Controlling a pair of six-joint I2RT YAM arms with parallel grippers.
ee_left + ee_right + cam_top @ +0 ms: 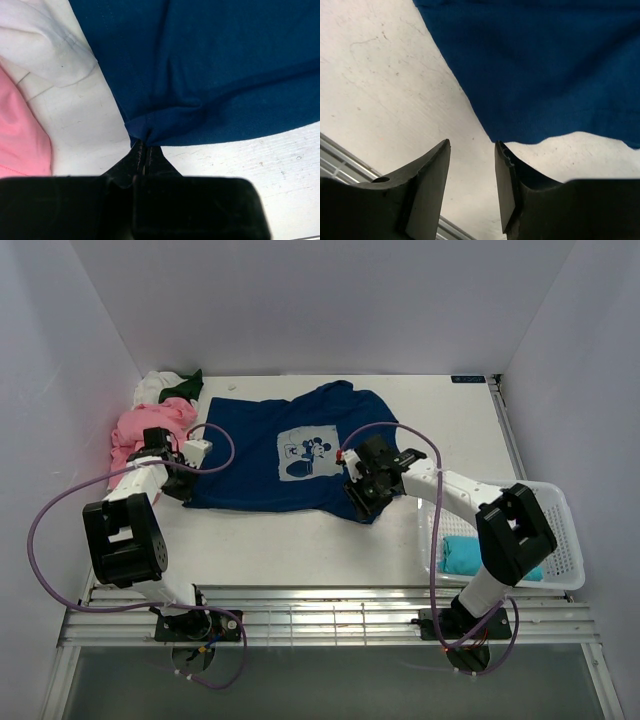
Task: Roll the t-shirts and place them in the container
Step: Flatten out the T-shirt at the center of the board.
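A navy blue t-shirt (290,455) with a pale cartoon-mouse print lies spread flat on the table. My left gripper (182,483) is shut on its near left hem corner; in the left wrist view the navy cloth (210,75) bunches into the closed fingertips (143,145). My right gripper (362,500) is open and empty just off the near right corner of the shirt; the right wrist view shows the navy edge (545,65) just ahead of the spread fingers (472,150). Pink (140,435), white (155,388) and dark green (185,388) tees are piled at the far left. A teal tee (470,555) lies in the basket.
A white plastic mesh basket (560,540) stands at the near right, beside my right arm. White walls close in the left, back and right sides. A metal rail (320,620) runs along the table's near edge.
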